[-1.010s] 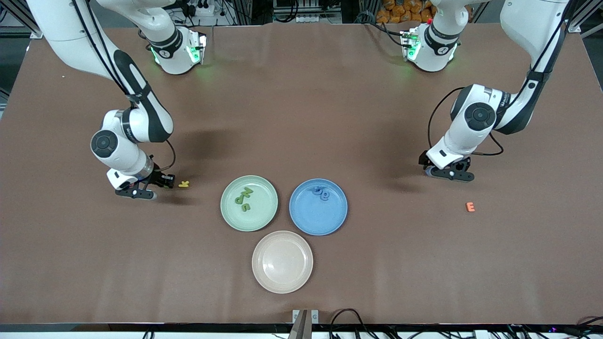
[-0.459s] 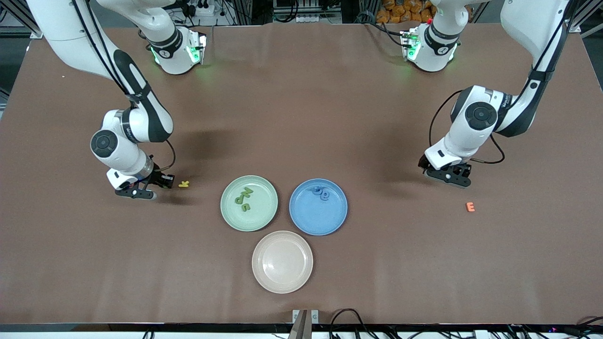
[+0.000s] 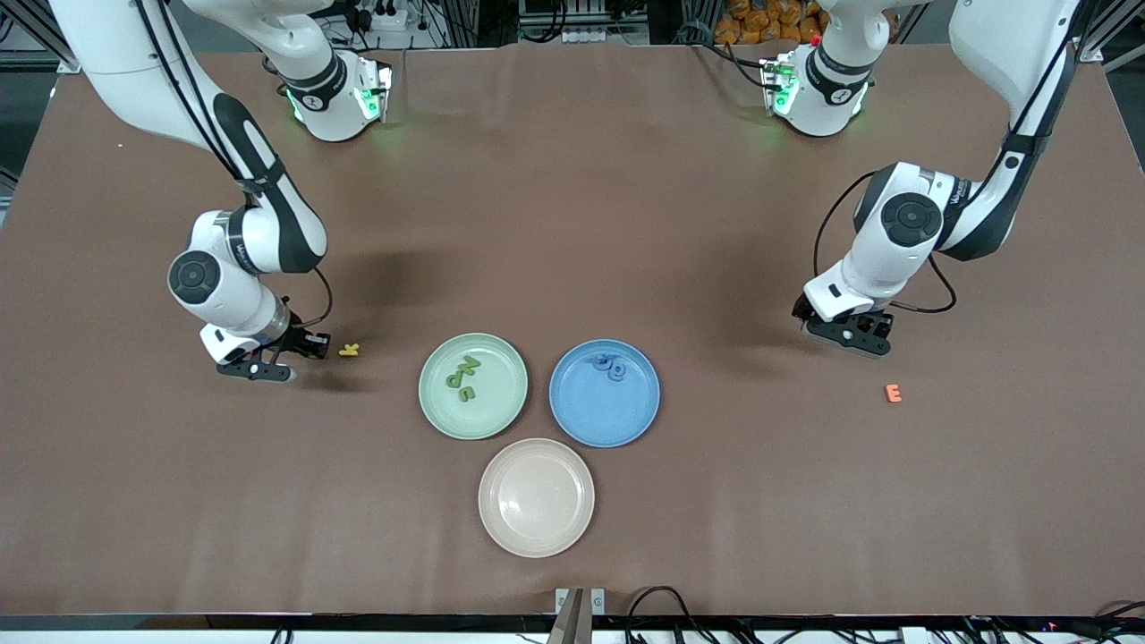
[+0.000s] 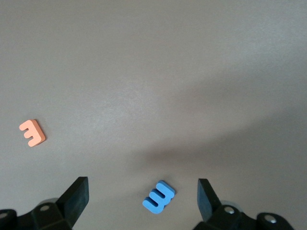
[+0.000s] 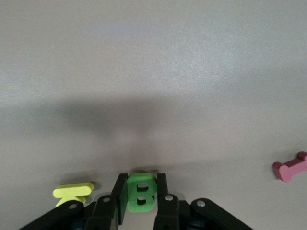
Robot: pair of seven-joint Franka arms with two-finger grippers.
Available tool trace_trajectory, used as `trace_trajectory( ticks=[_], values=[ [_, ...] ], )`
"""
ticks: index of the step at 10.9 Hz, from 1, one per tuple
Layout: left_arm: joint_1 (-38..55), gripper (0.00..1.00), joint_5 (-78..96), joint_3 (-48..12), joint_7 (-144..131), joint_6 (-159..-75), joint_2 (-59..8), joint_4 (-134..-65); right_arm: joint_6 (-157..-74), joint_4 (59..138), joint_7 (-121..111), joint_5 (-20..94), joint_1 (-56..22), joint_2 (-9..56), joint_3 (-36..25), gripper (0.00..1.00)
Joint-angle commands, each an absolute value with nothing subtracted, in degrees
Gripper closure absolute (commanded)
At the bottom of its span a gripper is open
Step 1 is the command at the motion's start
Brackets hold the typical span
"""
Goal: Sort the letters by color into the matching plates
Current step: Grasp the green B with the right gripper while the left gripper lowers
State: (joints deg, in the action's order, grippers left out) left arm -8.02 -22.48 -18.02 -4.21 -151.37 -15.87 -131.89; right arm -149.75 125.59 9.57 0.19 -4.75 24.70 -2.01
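My right gripper (image 5: 142, 180) is shut on a green letter B (image 5: 141, 192), low at the table beside a yellow letter (image 5: 72, 191). In the front view this gripper (image 3: 268, 360) sits toward the right arm's end of the table, apart from the mint green plate (image 3: 501, 402). That plate holds green letters (image 3: 464, 376). The blue plate (image 3: 595, 420) next to it holds blue letters (image 3: 610, 365). My left gripper (image 4: 143, 187) is open over a blue letter that lies flat on the table between its fingers. Seen from the front, the left gripper (image 3: 845, 335) hides that letter.
A beige plate (image 3: 536, 528) sits nearer the front camera than the two coloured plates. The yellow letter (image 3: 349, 350) lies by my right gripper. An orange E (image 3: 893, 393) (image 4: 32, 132) lies near my left gripper. A magenta piece (image 5: 290, 168) lies on the table.
My right gripper's fingers have closed on the green B. The left hand has shifted and turned slightly over the blue letter and stays open.
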Motion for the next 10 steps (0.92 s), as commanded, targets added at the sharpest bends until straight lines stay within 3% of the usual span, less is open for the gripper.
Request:
trace_trajectory(
  ticks=[1, 10],
  values=[
    [-8.3, 0.0, -24.2, -19.8, 9.4, -151.2, -16.7, -130.2, -143.0, 121.7, 10.1, -0.5, -4.8, 22.7, -1.8, 0.76],
    [-11.0, 0.0, -21.5, -21.1, 26.1, -150.9, -18.5, -130.4, -139.8, 110.7, 10.4, 12.2, -13.1, 23.6, -1.7, 0.76]
  ],
)
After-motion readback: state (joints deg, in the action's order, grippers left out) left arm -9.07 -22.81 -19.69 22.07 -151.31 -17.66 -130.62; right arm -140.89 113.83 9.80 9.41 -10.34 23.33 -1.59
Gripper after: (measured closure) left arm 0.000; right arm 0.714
